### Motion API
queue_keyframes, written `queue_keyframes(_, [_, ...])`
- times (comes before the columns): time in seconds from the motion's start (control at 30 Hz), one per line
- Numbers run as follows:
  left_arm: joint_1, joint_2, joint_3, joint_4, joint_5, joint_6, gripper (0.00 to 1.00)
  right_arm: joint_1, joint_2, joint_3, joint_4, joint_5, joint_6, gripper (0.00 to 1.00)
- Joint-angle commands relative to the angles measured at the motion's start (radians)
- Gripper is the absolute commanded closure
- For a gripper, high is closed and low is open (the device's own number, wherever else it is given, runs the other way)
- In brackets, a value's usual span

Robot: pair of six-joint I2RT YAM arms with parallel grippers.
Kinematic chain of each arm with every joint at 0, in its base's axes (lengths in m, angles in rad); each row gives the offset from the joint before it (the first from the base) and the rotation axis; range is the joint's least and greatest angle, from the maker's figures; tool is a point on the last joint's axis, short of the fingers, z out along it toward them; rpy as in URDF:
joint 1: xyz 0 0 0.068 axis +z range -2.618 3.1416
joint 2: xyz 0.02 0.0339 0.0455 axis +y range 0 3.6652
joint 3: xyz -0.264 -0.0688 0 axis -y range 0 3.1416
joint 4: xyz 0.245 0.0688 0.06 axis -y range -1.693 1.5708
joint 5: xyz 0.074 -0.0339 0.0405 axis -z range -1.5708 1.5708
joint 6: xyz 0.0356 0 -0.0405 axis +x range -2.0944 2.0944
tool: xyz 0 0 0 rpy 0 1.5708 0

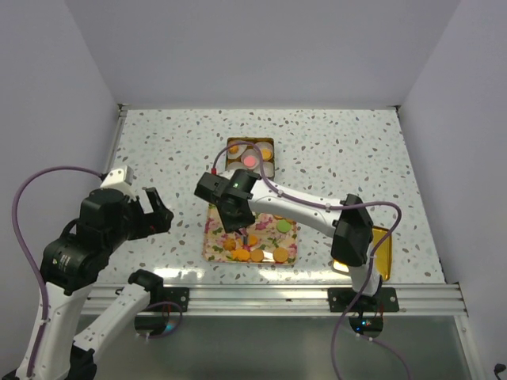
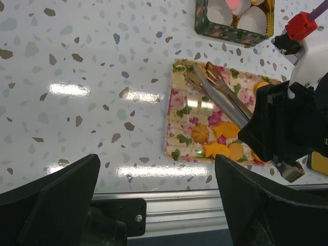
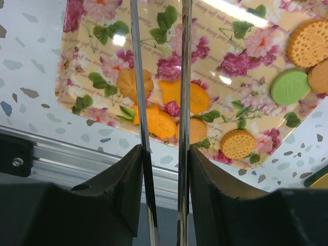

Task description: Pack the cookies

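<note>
Several cookies, mostly orange rounds with one green one, lie on a floral tray. My right gripper is shut on metal tongs and holds them over the tray; the tongs also show in the left wrist view, with tips slightly apart and an orange cookie between them. A green tin behind the tray holds white paper cups and a pink cookie. My left gripper is open and empty, above the table left of the tray.
A gold lid lies at the right, partly behind the right arm. The metal rail runs along the table's near edge. White walls close in the table on three sides.
</note>
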Motion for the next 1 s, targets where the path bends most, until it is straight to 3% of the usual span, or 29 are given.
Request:
queue_keyframes(0.0, [-0.004,0.004,-0.002,0.063,0.013,0.039,0.00,0.008,-0.007,0.061,-0.030,0.039,0.020,0.64])
queue_keyframes(0.33, [-0.006,0.046,0.045,0.075,-0.007,0.103,0.00,-0.066,-0.021,0.380,-0.212,0.160,-0.012,0.66])
queue_keyframes(0.57, [-0.006,0.038,-0.007,0.100,-0.002,0.097,0.00,-0.230,-0.026,0.364,-0.127,0.099,-0.093,0.66])
queue_keyframes(0.97, [-0.006,0.075,-0.008,0.132,-0.030,0.102,0.00,-0.274,0.100,0.427,-0.071,0.024,-0.141,0.67])
